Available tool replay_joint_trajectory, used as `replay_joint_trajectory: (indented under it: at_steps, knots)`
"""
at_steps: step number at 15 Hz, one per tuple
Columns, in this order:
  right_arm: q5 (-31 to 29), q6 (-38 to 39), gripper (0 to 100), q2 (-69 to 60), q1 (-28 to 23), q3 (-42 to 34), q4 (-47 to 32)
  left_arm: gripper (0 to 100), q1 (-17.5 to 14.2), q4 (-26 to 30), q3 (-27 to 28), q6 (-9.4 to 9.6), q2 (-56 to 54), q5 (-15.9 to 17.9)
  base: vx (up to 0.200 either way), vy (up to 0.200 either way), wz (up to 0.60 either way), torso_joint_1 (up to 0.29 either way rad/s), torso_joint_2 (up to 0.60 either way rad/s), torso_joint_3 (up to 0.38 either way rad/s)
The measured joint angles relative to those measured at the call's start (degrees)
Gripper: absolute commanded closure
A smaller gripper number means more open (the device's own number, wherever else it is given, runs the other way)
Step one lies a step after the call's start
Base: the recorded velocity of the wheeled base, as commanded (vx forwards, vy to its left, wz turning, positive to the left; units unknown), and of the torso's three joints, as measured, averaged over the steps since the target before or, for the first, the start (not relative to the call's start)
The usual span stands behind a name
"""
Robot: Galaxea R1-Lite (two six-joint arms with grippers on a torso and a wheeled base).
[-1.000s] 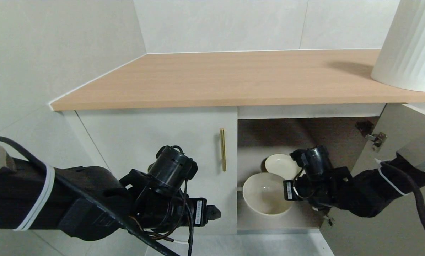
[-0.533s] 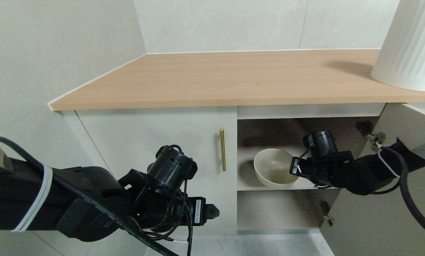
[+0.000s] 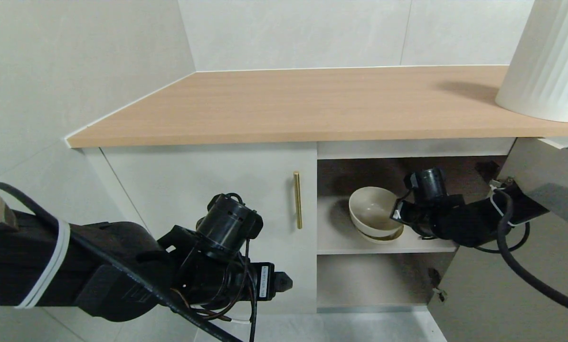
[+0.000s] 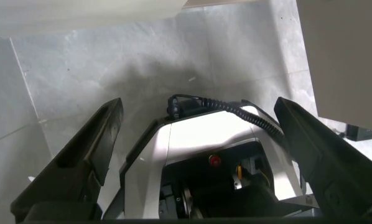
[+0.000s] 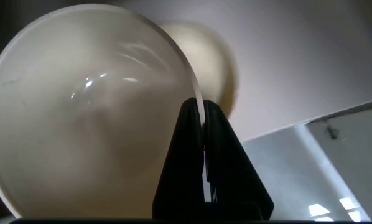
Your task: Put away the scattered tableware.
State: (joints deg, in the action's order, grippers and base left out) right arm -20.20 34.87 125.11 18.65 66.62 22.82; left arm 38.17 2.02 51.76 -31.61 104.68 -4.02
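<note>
Left claw (image 3: pixel 286 283): nearest, low before the shut left door (image 3: pixel 208 190); was spread open, holding nothing.
Shelf (image 3: pixel 341 243), in the open right half of the cupboard: carried a small dish (image 3: pixel 389 236).
Bowl (image 3: pixel 372 210): on or just above that dish, rim pinched by the clenched right claw (image 3: pixel 397 214). It was round, with no long axis; mouth up, tipped near-left.
Judged nearly stowed; release remained.
Worktop (image 3: pixel 312 104), far right: ribbed white vase (image 3: pixel 547 61).
</note>
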Motion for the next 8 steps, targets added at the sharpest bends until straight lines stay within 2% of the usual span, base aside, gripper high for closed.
replay_joint_trajectory:
  at_steps: [8]
  knots:
    - [-1.0, 1.0, 100, 4.6, -2.5, 3.9, 0.0, 0, 0.0, 0.0, 0.0, 0.0, 0.0, 0.0, 0.0, 0.0, 0.0, 0.0, 0.0, 0.0]
